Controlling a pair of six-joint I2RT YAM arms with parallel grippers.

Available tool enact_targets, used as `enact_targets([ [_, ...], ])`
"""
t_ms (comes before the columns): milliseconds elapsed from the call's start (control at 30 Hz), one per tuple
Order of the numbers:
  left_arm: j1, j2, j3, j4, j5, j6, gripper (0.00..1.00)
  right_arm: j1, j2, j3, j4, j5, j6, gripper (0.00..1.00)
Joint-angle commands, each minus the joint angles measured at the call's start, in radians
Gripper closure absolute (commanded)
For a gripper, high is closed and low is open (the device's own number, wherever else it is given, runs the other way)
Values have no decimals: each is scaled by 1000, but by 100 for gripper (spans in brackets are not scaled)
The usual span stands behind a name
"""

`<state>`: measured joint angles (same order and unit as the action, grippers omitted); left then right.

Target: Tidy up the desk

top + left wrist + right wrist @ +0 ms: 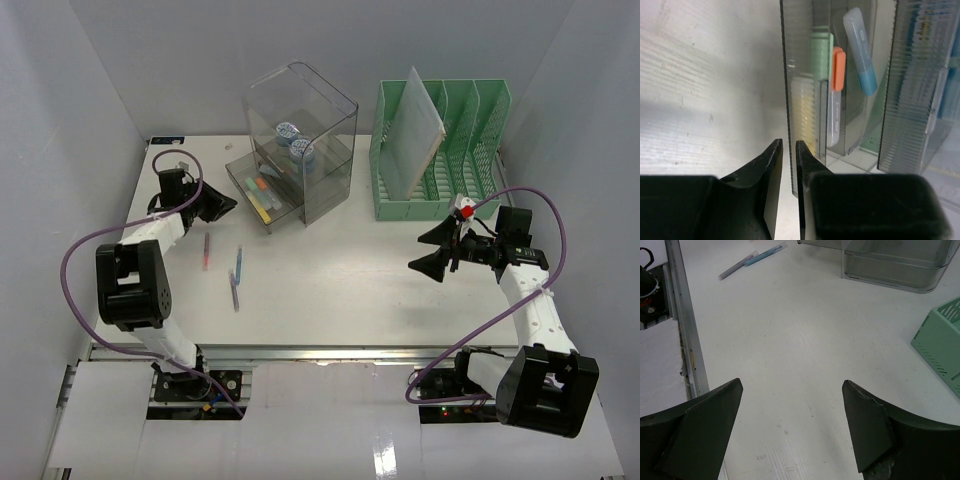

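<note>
The white desk (340, 285) holds a clear organizer (318, 110) whose drawer (285, 207) is pulled out toward the left. My left gripper (232, 206) is at the drawer's front. In the left wrist view the jaws (789, 142) are almost shut, with the drawer's thin clear wall (802, 100) running into the narrow gap. Orange-capped (838, 75), blue (862, 55) and green (821, 52) highlighters lie in the drawer. My right gripper (415, 253) is wide open and empty above bare desk (792, 382).
A pink pen (206, 250), a blue pen (239, 262) and a purple pen (234, 290) lie loose at front left. A green file rack (455, 160) holding a white folder (410, 135) stands at back right. The aluminium rail (320, 350) runs along the front edge.
</note>
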<state>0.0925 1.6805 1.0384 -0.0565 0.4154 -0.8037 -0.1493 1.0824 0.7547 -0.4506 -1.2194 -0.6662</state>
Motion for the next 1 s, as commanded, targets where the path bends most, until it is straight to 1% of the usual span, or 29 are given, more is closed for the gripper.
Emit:
enact_targets([
  [0, -3, 77, 100, -13, 37, 17, 73, -3, 7, 4, -11, -26, -15, 13],
  [200, -37, 223, 254, -24, 63, 26, 72, -3, 13, 6, -11, -26, -15, 13],
  [233, -39, 227, 259, -27, 64, 26, 71, -3, 13, 6, -11, -26, -15, 13],
  [400, -80, 334, 395, -46, 77, 18, 60, -3, 22, 9, -14, -22, -15, 13],
  [500, -126, 393, 465, -54, 78, 5, 56, -3, 27, 11, -16, -17, -16, 13],
  [700, -160, 460, 552, -54, 77, -39, 54, -3, 33, 12, -17, -14, -16, 13],
  [833, -174, 489, 594, -52, 94, -60, 50, -3, 34, 14, -19, -11, -16, 13],
  [967, -186, 501, 604, -34, 106, -84, 46, -3, 33, 14, -17, -11, -16, 13],
])
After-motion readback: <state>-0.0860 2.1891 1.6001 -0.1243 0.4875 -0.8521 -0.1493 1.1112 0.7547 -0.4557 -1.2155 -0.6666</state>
